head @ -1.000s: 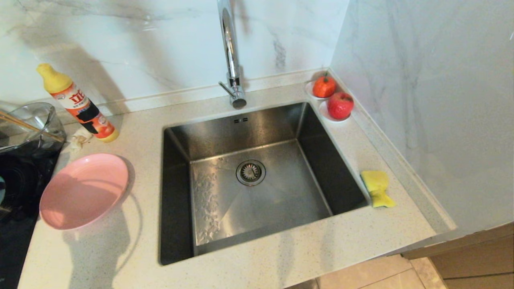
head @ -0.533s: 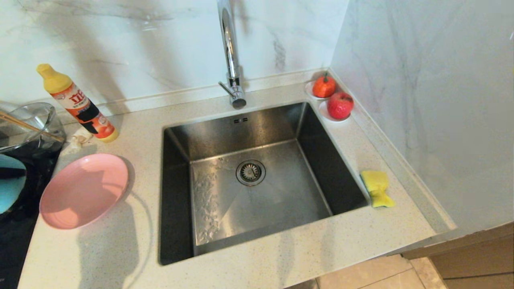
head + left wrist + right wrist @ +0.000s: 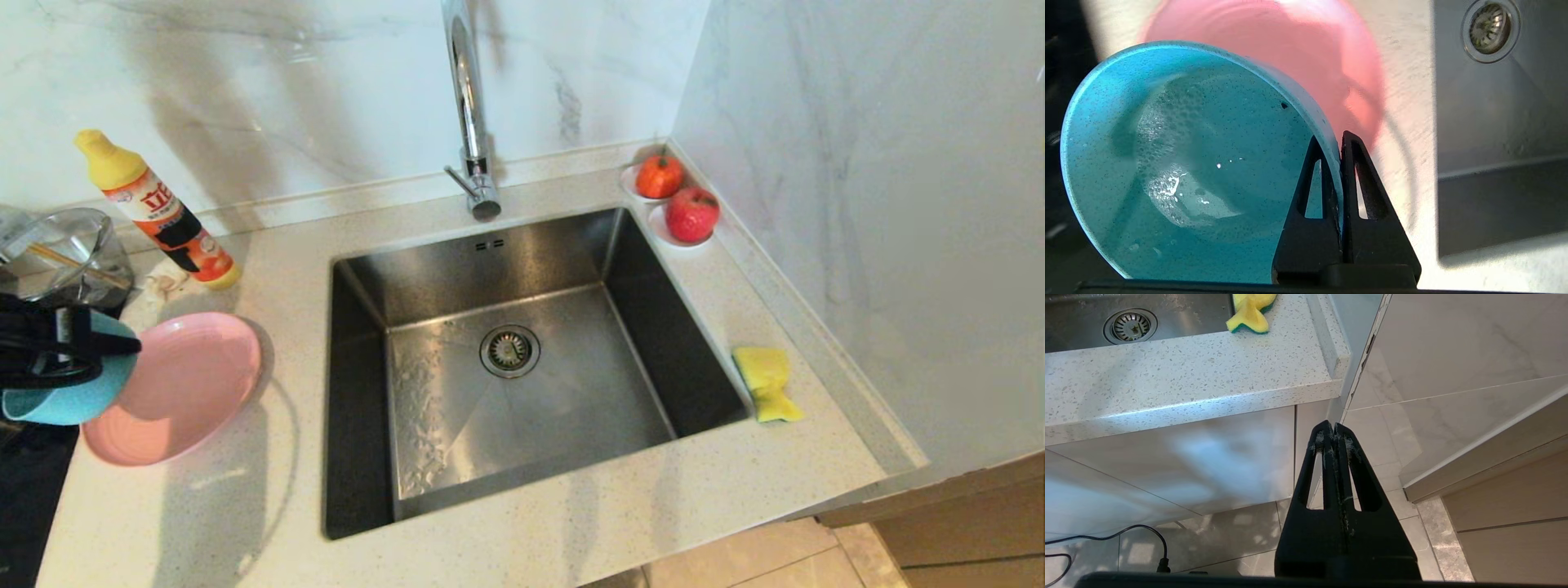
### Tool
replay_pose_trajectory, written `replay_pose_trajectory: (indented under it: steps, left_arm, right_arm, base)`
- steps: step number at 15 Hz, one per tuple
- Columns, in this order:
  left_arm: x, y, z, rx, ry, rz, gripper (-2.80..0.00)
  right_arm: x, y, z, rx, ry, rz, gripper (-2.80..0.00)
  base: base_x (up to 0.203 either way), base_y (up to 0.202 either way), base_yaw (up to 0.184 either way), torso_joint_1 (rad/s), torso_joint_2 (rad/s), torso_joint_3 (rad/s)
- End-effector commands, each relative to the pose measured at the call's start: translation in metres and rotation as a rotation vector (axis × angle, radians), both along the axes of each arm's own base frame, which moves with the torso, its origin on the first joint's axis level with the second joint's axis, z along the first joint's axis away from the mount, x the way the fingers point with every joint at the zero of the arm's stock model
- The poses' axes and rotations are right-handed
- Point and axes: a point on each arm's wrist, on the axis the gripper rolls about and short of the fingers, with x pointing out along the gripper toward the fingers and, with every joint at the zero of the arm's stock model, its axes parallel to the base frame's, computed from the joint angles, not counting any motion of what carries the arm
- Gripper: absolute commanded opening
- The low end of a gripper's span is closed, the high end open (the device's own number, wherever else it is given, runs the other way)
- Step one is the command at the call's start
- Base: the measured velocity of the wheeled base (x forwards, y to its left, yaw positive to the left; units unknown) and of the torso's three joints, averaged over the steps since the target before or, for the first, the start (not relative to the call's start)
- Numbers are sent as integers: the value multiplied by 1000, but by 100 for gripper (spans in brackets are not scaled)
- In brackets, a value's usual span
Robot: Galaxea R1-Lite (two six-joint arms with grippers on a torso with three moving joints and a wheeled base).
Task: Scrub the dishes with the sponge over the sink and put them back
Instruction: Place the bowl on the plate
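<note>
Left wrist view, left hand [image 3: 1333,141] pinching bowl [image 3: 1180,171] rim

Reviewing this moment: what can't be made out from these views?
- Teal bowl: in the head view the left gripper and the frame edge hide most of it; its underside shows in no view.
- Pink plate: blurred and partly behind the bowl in the left wrist view.
- Glass bowl: cut off by the head view's edge, contents unclear.
- Sponge: cropped by the right wrist view's edge.
- Right gripper: above counter level, absent from the head view.
</note>
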Motion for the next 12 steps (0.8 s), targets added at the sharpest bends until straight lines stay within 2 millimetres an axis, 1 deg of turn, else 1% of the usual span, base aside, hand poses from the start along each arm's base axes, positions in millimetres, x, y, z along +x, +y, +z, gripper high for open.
replay_pose_trajectory:
  steps: [1, 2, 3, 7, 10, 12]
  left_arm:
    - [22, -21, -13, 32, -1, -4, -280]
    - [32, -23, -18, 54, -10, 31, -280]
    - [37, -24, -20, 62, -12, 44, -280]
    - [49, -21, -38, 40, 42, 83, -280]
    - [61, -19, -45, 32, 8, 115, -280]
    - [66, -23, -47, 37, 16, 112, -280]
  right_arm:
    - [0, 0, 0, 0, 2, 0, -280]
    - [0, 0, 0, 0, 1, 0, -280]
    - [0, 0, 0, 0, 1, 0, -280]
    - [0, 0, 0, 0, 1, 0, -280]
    - [0, 0, 0, 0, 1, 0, -280]
    - [0, 0, 0, 0, 1, 0, -280]
  base:
    - [0, 0, 0, 0, 0, 0]
    - [0, 0, 0, 0, 0, 0]
    - [0, 0, 0, 0, 0, 0]
    - [0, 0, 0, 0, 0, 0]
    - [0, 0, 0, 0, 0, 0]
    - [0, 0, 0, 0, 0, 0]
